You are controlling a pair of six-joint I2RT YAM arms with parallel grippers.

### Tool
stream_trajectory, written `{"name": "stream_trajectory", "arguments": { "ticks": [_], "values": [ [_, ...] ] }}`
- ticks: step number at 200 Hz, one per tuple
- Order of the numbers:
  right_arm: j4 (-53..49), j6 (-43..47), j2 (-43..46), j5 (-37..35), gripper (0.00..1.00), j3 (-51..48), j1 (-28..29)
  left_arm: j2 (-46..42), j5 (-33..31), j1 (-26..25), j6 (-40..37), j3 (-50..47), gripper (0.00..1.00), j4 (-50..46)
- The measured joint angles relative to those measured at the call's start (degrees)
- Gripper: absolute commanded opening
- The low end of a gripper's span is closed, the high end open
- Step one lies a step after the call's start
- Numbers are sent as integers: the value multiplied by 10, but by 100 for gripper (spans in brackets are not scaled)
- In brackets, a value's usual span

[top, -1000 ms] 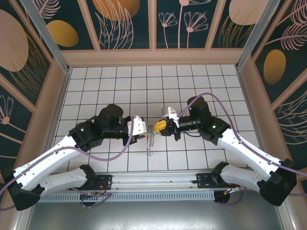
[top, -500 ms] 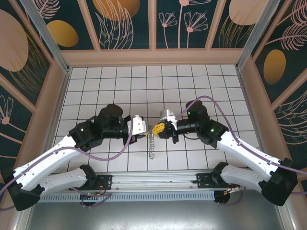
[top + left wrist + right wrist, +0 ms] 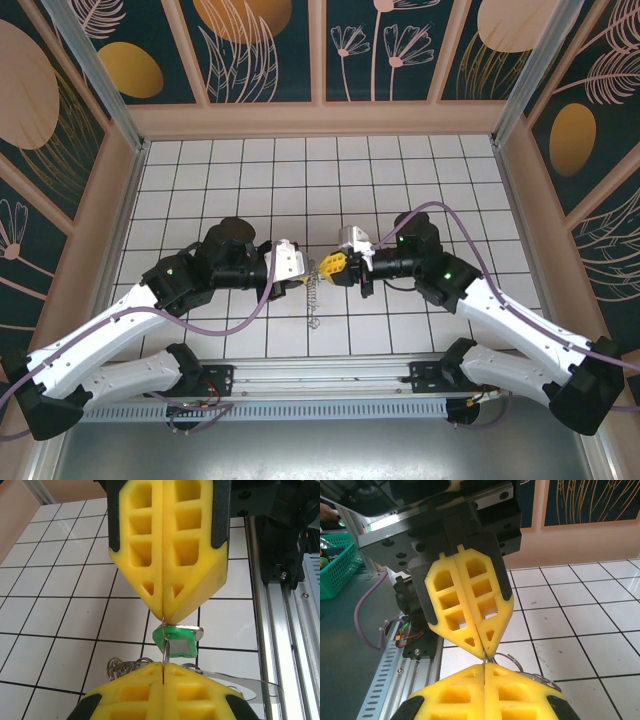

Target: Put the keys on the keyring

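Observation:
My two grippers meet tip to tip above the tiled floor, left gripper (image 3: pixel 304 273) and right gripper (image 3: pixel 333 265). In the left wrist view my left gripper (image 3: pixel 163 666) is shut on a thin wire loop of the keyring (image 3: pixel 164 647), and the right gripper (image 3: pixel 164 616) pinches the same loop from above. A small green key (image 3: pixel 177 641) hangs at that loop, between the two sets of tips. The rest of the keyring (image 3: pixel 313 296) dangles below as a bumpy chain. In the right wrist view the right gripper (image 3: pixel 484 665) is shut, with ring wire (image 3: pixel 512 657) curling out beside it.
Metal coils and a flat silvery piece (image 3: pixel 235 686) hang from the held keyring below the gripper tips. The aluminium rail (image 3: pixel 320 378) runs along the near edge. A green basket (image 3: pixel 337 565) sits beyond the rail. Patterned walls enclose the white tiled floor (image 3: pixel 300 170).
Both grippers have stayed shut and tip to tip. The right gripper dipped slightly toward the left one and came back; the dangling chain barely moved.

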State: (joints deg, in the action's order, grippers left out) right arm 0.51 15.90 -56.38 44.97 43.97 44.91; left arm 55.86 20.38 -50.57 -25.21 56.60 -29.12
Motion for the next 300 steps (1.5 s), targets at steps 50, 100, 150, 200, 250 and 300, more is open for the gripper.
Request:
{"name": "stream_trajectory", "arguments": {
  "ticks": [50,100,150,200,250,300],
  "values": [
    [2,0,-2,0,0,0,0,-2,0,0,0,0,0,1],
    [2,0,-5,0,0,0,0,-3,0,0,0,0,0,2],
    [2,1,-2,-4,0,-1,0,-3,0,0,0,0,0,2],
    [2,2,5,-7,0,-9,0,-4,0,0,2,0,0,2],
    [10,2,5,-6,0,-9,0,-4,0,0,2,0,0,2],
    [15,0,6,-6,0,-10,0,-4,0,0,2,0,0,2]
  ]
}}
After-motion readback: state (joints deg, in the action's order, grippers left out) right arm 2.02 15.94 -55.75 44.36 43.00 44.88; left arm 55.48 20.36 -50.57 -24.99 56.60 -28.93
